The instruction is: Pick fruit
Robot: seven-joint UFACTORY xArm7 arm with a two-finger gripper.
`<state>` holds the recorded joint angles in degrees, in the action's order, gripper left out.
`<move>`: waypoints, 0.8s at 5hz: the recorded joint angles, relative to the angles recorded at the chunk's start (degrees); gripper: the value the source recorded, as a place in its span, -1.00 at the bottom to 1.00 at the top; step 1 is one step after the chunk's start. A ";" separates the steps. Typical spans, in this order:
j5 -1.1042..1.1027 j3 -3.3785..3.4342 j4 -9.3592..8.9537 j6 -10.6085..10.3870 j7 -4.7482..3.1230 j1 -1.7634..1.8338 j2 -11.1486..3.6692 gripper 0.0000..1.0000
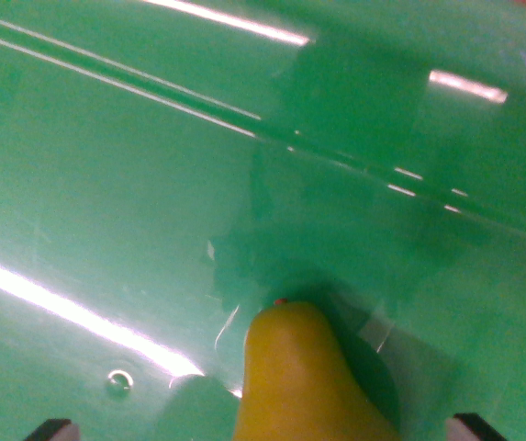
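Note:
A yellow pear-shaped fruit (299, 377) fills the bottom centre of the wrist view, its narrow end with a small reddish tip pointing up. It lies on the glossy green surface of a plastic bin (106, 211). My gripper (264, 427) is right over the fruit. Only its dark fingertips show, one at the bottom left corner (51, 428) and one at the bottom right (478, 424). They stand wide apart, with green gaps between each and the fruit, so the gripper is open. The lower part of the fruit is cut off by the frame edge.
A raised ridge (244, 124) runs diagonally across the green bin from the upper left to the right. Bright glare streaks cross the plastic. A small round mark (119, 378) sits near the bottom left. A dark shadow lies above the fruit.

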<state>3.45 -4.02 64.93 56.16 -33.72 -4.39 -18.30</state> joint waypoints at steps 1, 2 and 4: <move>0.00 0.00 0.00 0.00 0.00 0.00 0.00 -1.00; 0.05 -0.04 -1.21 -1.98 -1.75 -0.29 -0.77 -1.00; 0.09 -0.07 -2.35 -3.84 -3.39 -0.57 -1.50 -1.00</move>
<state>3.54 -4.09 62.58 52.32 -37.11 -4.96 -19.80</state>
